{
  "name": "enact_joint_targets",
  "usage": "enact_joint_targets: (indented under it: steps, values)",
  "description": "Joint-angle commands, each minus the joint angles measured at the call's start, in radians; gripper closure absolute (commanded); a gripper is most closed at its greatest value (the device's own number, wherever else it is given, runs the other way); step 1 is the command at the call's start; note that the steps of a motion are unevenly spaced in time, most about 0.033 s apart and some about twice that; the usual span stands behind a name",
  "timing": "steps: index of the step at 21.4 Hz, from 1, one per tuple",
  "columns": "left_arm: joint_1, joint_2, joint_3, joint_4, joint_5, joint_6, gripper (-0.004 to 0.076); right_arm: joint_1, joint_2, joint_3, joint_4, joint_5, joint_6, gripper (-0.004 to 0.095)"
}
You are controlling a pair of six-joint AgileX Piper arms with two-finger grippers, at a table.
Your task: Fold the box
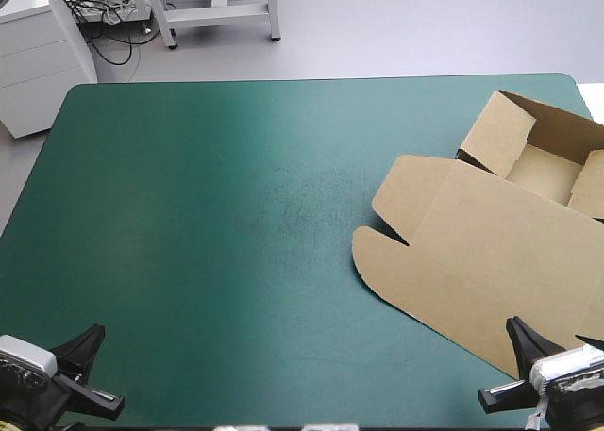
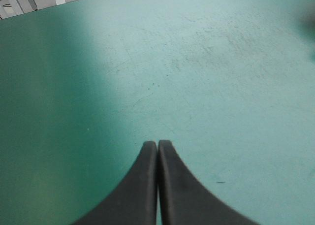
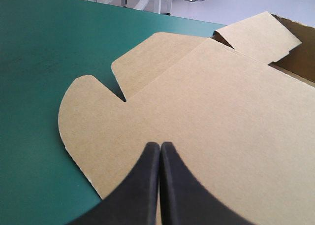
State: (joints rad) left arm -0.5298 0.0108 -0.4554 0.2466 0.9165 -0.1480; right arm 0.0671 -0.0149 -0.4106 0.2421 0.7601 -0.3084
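The brown box (image 1: 491,252) lies at the table's right side as an open tray with raised walls at the far right (image 1: 543,157) and its lid flat toward the front. My right gripper (image 3: 160,145) is shut with nothing in it, hovering over the near edge of the flat lid (image 3: 211,116); the lid's two rounded flaps (image 3: 93,112) lie ahead and to its side. In the high view that right gripper (image 1: 557,341) sits at the front right corner. My left gripper (image 2: 157,144) is shut over bare teal-green cover, far from the box, at the front left corner (image 1: 80,351).
The teal-green table (image 1: 208,223) stretches bare from the left edge to the box. A white cabinet (image 1: 38,54) and a metal frame (image 1: 217,11) stand on the floor beyond the far edge.
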Motion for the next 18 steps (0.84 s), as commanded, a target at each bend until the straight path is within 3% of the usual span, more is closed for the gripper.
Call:
enact_joint_targets:
  steps: [1, 5, 18]
  values:
    - [-0.003, 0.016, -0.021, 0.005, -0.073, -0.01, 0.0756, 0.005, -0.027, -0.024, -0.035, -0.068, 0.062, 0.0926]
    - [-0.003, 0.016, -0.021, 0.005, -0.073, -0.01, 0.0756, 0.005, -0.027, -0.024, -0.093, -0.074, 0.116, 0.0926]
    - [-0.003, 0.016, -0.021, 0.005, -0.073, -0.01, 0.0756, 0.005, -0.027, -0.024, -0.095, -0.075, 0.116, 0.0926]
